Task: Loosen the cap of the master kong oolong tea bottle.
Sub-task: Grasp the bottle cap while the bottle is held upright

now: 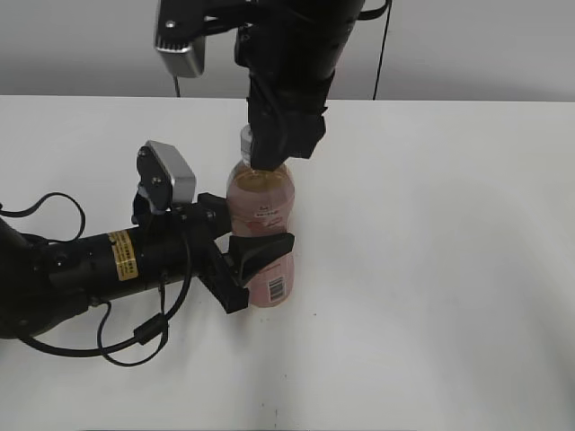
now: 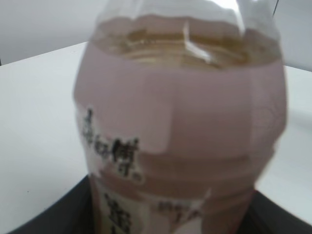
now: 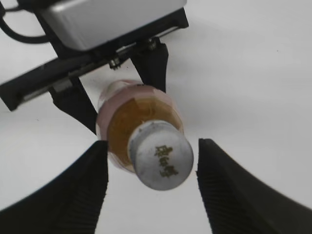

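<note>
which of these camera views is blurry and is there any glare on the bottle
Left wrist view: the bottle fills the frame, soft and out of focus, with glare near its shoulder. Right wrist view: the cap is fairly sharp, the right claw fingers slightly blurred. Exterior view: evenly lit, sharp.

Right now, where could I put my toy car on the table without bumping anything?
The white table right of the bottle is bare, and so is the strip in front along the near edge. It is crowded at the middle: the left tool clamps the bottle's label, and the right tool hangs open around the cap. The left arm and its cables fill the left side.
</note>
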Available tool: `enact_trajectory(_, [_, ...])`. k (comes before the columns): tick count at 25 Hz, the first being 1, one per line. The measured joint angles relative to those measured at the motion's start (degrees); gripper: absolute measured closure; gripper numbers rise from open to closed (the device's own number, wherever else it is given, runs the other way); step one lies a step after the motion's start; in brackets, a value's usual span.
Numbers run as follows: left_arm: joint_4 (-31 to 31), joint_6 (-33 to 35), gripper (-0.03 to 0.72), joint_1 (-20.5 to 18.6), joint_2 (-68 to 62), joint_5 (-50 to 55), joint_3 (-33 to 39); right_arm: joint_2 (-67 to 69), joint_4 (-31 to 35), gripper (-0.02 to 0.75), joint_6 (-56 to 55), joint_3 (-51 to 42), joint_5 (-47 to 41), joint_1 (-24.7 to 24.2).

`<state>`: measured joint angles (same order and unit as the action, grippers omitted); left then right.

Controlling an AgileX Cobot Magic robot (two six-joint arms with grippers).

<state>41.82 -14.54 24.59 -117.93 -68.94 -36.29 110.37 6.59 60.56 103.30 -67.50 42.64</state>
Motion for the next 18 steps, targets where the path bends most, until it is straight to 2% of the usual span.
enact_trajectory(2, [0.00, -0.05, 0.303, 0.00, 0.00, 0.00, 0.00, 0.01, 2.35, 0.253, -3.74, 0.94, -0.05, 0.00])
enact_trajectory(5, [0.00, -0.05, 0.303, 0.00, 0.00, 0.00, 0.00, -0.05, 5.16, 0.172, -15.00, 4.41, 0.01, 0.00])
enact_trajectory(8, [0.00, -0.05, 0.303, 0.00, 0.00, 0.00, 0.00, -0.10, 5.80, 0.162, -29.49, 7.71, -0.05, 0.00])
enact_trajectory(11, [0.00, -0.05, 0.303, 0.00, 0.00, 0.00, 0.00, -0.10, 1.81, 0.162, -50.99, 9.84, -1.30, 0.00])
enact_trajectory(13, [0.00, -0.05, 0.303, 0.00, 0.00, 0.00, 0.00, -0.10, -1.51, 0.162, -61.00, 10.22, -1.68, 0.00])
enact_trajectory(15, [-0.05, -0.05, 0.303, 0.00, 0.00, 0.00, 0.00, -0.10, -3.55, 0.162, -66.53, 10.21, -1.91, 0.00])
enact_trajectory(18, [-0.05, -0.05, 0.303, 0.00, 0.00, 0.00, 0.00, 0.19, -2.61, 0.162, -71.07, 10.21, -2.22, 0.00])
